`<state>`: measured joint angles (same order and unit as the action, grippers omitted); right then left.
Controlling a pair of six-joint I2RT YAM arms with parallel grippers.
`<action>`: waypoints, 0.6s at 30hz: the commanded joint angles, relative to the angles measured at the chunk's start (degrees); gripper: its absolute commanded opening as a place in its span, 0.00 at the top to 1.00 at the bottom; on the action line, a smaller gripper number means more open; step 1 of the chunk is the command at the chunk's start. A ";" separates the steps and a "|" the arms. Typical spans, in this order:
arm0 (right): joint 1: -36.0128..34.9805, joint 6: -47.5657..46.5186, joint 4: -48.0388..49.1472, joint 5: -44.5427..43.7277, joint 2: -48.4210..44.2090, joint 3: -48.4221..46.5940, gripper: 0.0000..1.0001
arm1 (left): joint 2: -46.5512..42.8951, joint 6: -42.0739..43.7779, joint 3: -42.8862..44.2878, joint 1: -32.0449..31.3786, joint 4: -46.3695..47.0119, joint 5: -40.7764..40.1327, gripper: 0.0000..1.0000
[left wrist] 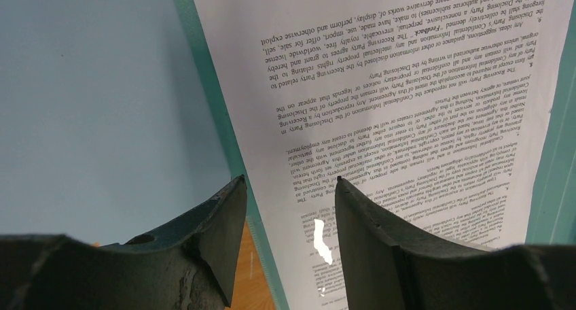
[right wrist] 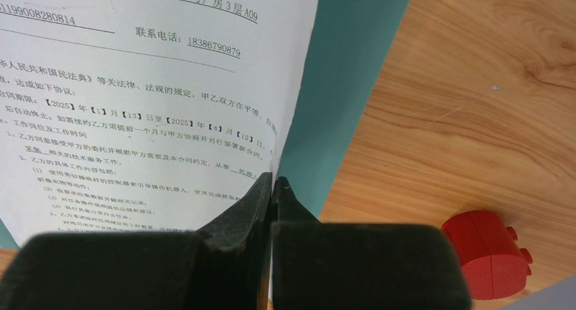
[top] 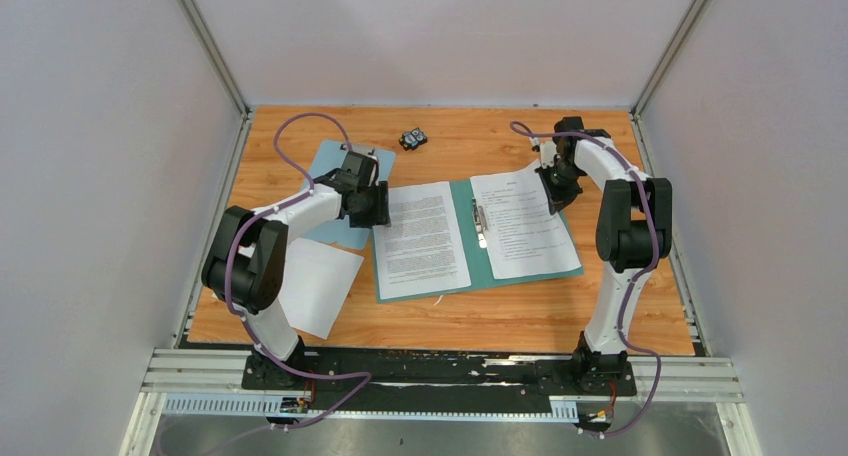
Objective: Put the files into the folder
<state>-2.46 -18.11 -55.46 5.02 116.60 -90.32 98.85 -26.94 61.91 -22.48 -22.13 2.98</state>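
Note:
The teal folder [top: 478, 268] lies open in the middle of the table. A printed file sheet [top: 422, 238] lies flat on its left cover. A second file sheet [top: 522, 221] rests on the right cover. My left gripper [left wrist: 289, 181] is open and straddles the folder's left edge [left wrist: 210, 85], one finger over the left sheet [left wrist: 407, 85], gripping nothing. My right gripper [right wrist: 273, 177] is shut on the right edge of the second sheet [right wrist: 149, 106], above the teal cover [right wrist: 346, 65]. From above, the left gripper [top: 380, 206] and the right gripper [top: 553, 191] flank the folder.
A pale blue clipboard [top: 340, 186] lies under my left arm. A white sheet [top: 318, 284] lies at the near left. A small black and blue object [top: 413, 138] sits at the back. A red block [right wrist: 486, 255] lies on the wood by my right gripper.

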 commanded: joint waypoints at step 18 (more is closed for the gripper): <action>-0.31 2.82 -2.59 -2.16 -2.56 -6.13 0.67 | -1.35 -0.67 1.89 -0.02 0.57 0.90 0.41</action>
<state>-2.44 -16.49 -56.45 4.29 116.60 -92.38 98.85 -27.14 62.00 -22.48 -22.09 3.14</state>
